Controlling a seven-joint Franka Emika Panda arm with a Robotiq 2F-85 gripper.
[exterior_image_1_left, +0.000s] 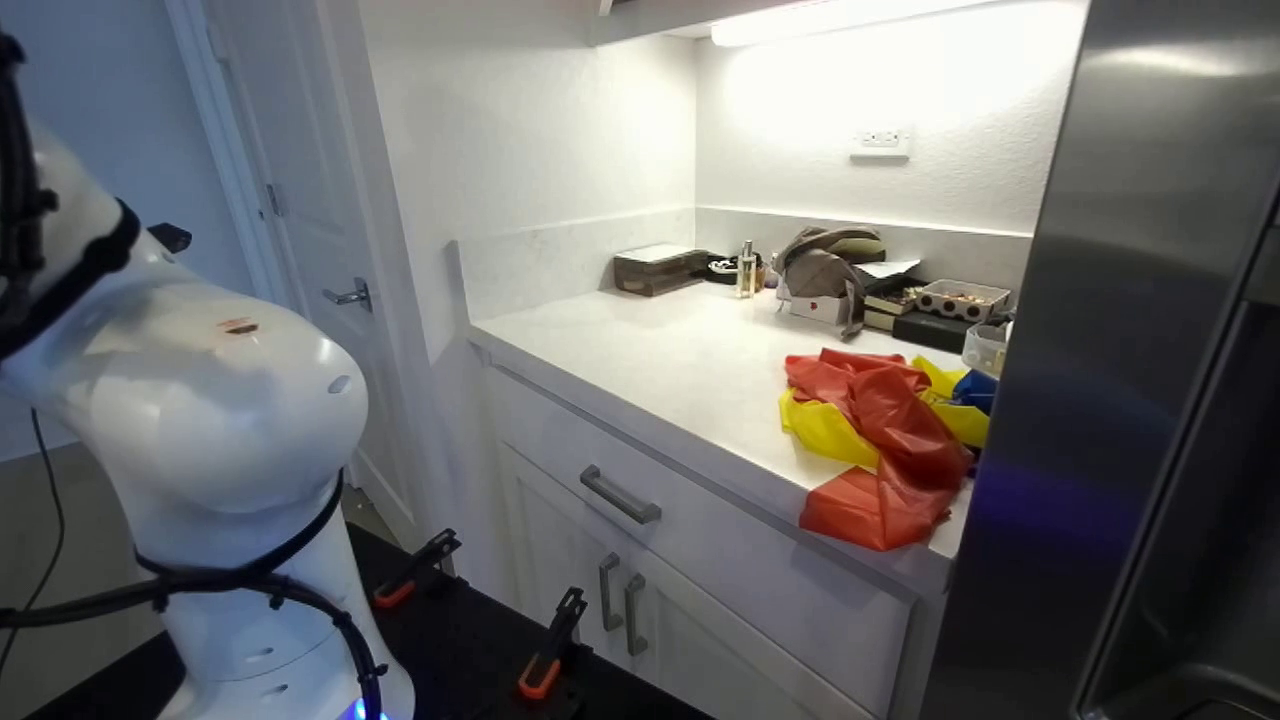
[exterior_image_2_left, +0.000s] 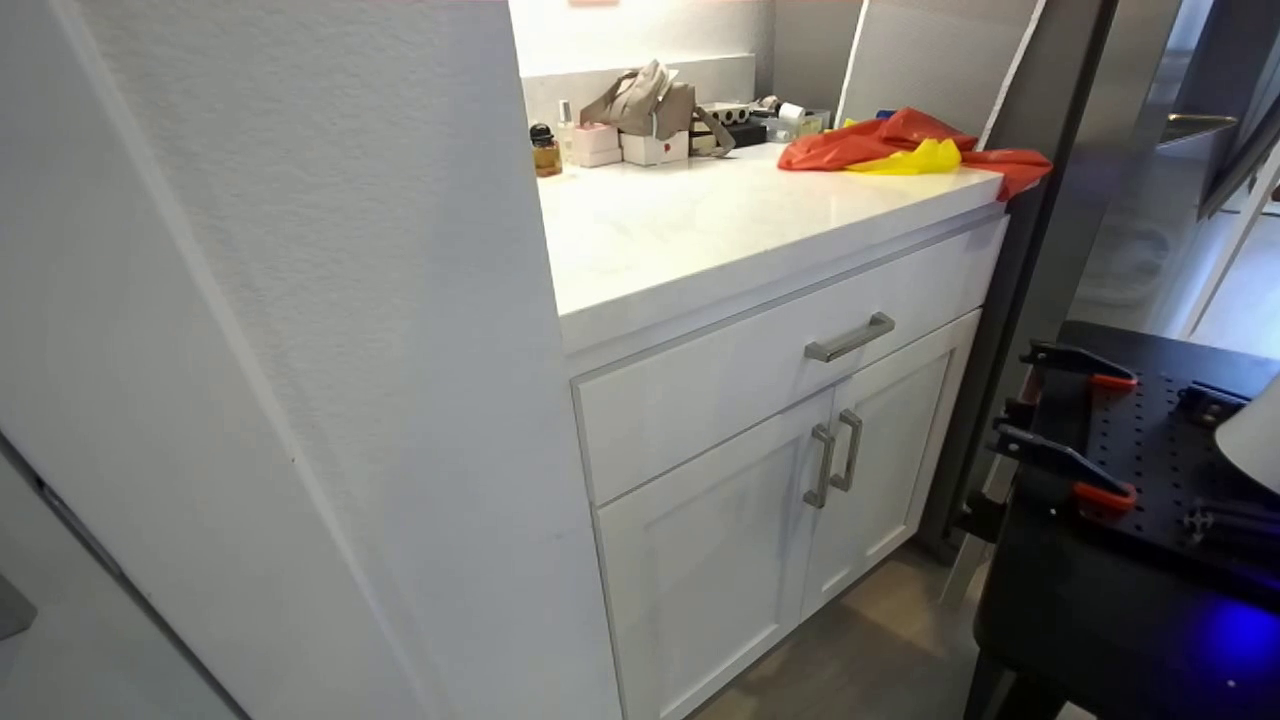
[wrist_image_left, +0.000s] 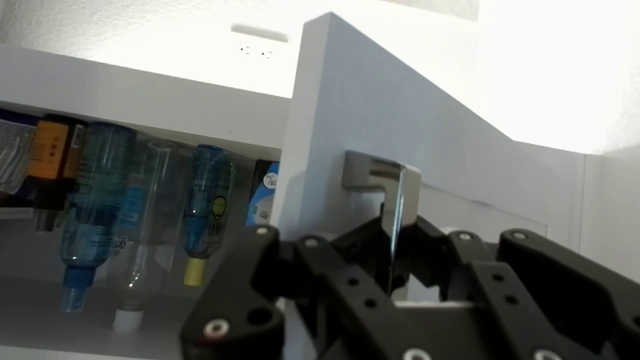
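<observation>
In the wrist view my gripper (wrist_image_left: 400, 224) is shut on a metal bar handle (wrist_image_left: 409, 196). One fingertip passes through the gap between bar and door, the other lies on the outer side. The handle is fixed to a white cabinet door (wrist_image_left: 360, 110), which stands open. Left of the door the cabinet (wrist_image_left: 150, 87) shows its inside, with lettering upside down. It holds a blue bottle (wrist_image_left: 95, 200), a clear bottle (wrist_image_left: 142, 260), a small bottle with a yellow cap (wrist_image_left: 195, 270), an orange-and-black bottle (wrist_image_left: 52, 150) and a blue box (wrist_image_left: 262, 200). Neither exterior view shows the gripper.
In an exterior view the white arm (exterior_image_1_left: 220, 380) rises at the left. A counter (exterior_image_1_left: 620, 340) bears a red and yellow cloth (exterior_image_1_left: 890, 430), a grey bag (exterior_image_1_left: 820, 275) and small boxes. A steel fridge (exterior_image_1_left: 1130, 300) stands beside it. Clamps (exterior_image_2_left: 1060, 460) grip the black robot table (exterior_image_2_left: 1060, 560).
</observation>
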